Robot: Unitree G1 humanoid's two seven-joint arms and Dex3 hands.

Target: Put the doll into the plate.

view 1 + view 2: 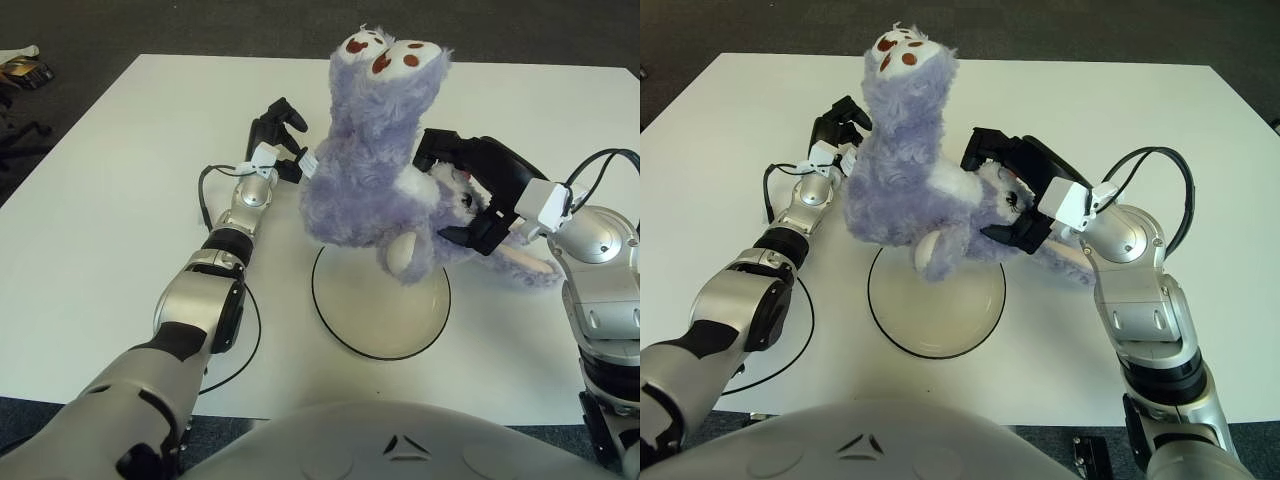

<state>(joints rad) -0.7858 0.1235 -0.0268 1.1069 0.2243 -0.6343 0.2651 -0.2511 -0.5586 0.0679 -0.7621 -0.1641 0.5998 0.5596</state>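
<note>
White counter (pixel 120 180) fills both views, with dark floor beyond its far edge.

Left eye view: the doll (pixel 375 170), purple plush, is held off the counter above the far rim of the plate (pixel 345 335), its feet at 12 o'clock and one pale-tipped arm hanging over the dish. The right hand (pixel 470 195) grips it from 3 o'clock, black fingers (pixel 462 235) closed around the head. The left hand (pixel 275 135) shows at 9 o'clock of the doll, fingers nearly closed, holding nothing; whether it touches the plush cannot be told. The plate is bare: nothing lies inside it.

Right eye view: the same grasp is confirmed. The doll leans toward 11 o'clock, its bulk over the plate's far edge rather than its centre. A thin black cable (pixel 805 335) lies on the counter at 9 o'clock of the plate.

Judgement: the carry is nearly complete. To finish well, bring the doll toward 6 o'clock until it is centred, lower until the plate bears it, then release; dropped from here, it would likely tip over the rim.
</note>
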